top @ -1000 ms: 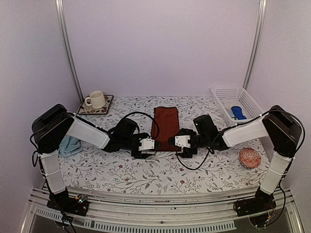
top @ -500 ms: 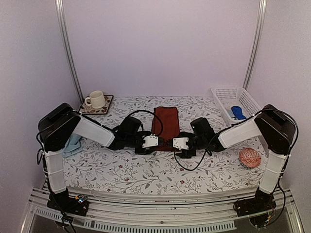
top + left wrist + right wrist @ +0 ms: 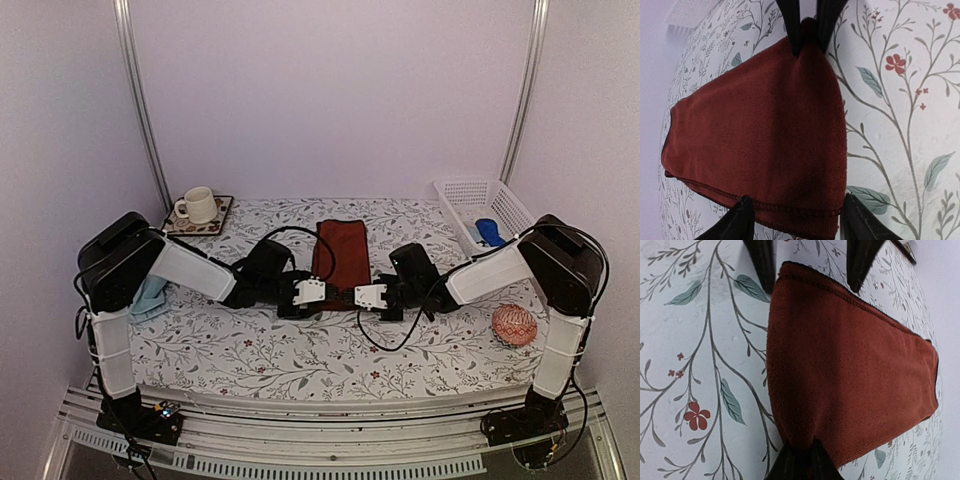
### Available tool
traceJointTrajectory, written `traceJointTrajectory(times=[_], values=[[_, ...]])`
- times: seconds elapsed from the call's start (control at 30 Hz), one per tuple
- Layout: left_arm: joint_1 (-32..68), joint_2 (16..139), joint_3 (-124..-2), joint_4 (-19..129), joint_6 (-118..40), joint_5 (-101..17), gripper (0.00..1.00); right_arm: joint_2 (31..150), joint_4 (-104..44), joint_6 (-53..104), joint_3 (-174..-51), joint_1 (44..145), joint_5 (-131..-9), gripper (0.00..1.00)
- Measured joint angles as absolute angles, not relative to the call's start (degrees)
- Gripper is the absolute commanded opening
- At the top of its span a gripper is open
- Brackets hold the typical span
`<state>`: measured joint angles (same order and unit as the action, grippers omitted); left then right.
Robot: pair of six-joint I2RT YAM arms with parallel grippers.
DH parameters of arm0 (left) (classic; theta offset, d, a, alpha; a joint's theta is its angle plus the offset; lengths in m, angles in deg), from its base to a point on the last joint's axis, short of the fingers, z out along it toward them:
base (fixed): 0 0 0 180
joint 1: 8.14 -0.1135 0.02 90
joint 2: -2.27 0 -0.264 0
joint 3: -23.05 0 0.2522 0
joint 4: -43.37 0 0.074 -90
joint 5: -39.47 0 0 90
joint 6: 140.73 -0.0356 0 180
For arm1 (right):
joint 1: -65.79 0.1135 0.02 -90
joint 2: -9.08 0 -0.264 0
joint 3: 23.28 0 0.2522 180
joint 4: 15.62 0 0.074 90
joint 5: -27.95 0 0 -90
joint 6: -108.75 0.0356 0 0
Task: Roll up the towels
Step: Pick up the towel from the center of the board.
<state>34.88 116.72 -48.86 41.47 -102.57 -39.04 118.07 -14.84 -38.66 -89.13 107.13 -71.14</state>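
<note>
One dark red towel [image 3: 341, 250] lies flat and fuzzy in the middle of the flowery table [image 3: 300, 350], its near edge pinched tight by the right gripper [image 3: 801, 447] while the left gripper [image 3: 796, 202] stands wide around that edge.

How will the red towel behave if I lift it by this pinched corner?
Probably floppy: the red towel puckers where the right gripper pinches its corner, so the rest should drape. Likely light and thin, since it lies flat. Its napped surface probably resists slipping.
</note>
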Motion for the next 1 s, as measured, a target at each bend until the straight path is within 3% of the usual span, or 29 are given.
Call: traceJointTrajectory(times=[0.27, 0.47, 0.63, 1.0], values=[[34.9, 115.5, -48.4, 43.5, -102.5, -36.4, 0.78, 118.0, -16.6, -38.1, -89.2, 107.1, -72.3, 0.03], [34.9, 113.3, -46.8, 46.1, -102.6, -34.4, 0.79, 117.5, -20.9, -36.7, -90.8, 107.1, -73.8, 0.02], [35.1, 112.0, -45.0, 46.3, -102.4, -33.0, 0.78, 117.5, -25.4, -34.8, -93.5, 107.1, -75.6, 0.02], [37.4, 112.5, -44.1, 42.7, -101.6, -35.9, 0.64, 117.5, -33.5, -32.3, -96.6, 106.5, -81.2, 0.02]])
